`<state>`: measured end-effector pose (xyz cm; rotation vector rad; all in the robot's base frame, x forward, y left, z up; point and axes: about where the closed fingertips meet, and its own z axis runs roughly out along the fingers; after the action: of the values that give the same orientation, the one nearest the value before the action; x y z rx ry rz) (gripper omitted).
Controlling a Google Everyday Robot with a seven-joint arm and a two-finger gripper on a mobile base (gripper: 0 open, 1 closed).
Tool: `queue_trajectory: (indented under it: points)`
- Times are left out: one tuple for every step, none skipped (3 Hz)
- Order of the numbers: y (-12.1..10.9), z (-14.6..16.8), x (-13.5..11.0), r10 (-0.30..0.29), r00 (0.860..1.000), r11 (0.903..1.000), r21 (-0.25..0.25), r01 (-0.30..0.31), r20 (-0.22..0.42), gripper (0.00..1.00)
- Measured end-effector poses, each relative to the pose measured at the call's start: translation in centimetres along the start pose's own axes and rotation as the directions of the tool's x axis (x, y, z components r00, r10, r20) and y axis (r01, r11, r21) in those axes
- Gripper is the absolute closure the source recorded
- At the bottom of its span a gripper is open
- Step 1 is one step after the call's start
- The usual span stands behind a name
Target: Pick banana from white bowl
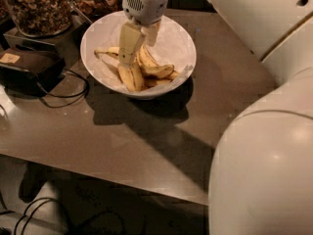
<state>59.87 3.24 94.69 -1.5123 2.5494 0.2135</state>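
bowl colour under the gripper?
White bowl, clearest in the camera view. Gripper reaches down into its middle.
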Motion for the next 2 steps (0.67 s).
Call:
queue_trajectory:
  points:
    - [-0.29, 0.62, -0.31, 0.002, 1.0, 0.9999, -0.012, -0.002, -0.005, 0.37]
    - [-0.25, 1.26, -0.75, -0.008, 1.0, 0.9998, -0.016, 0.007, -0.017, 0.38]
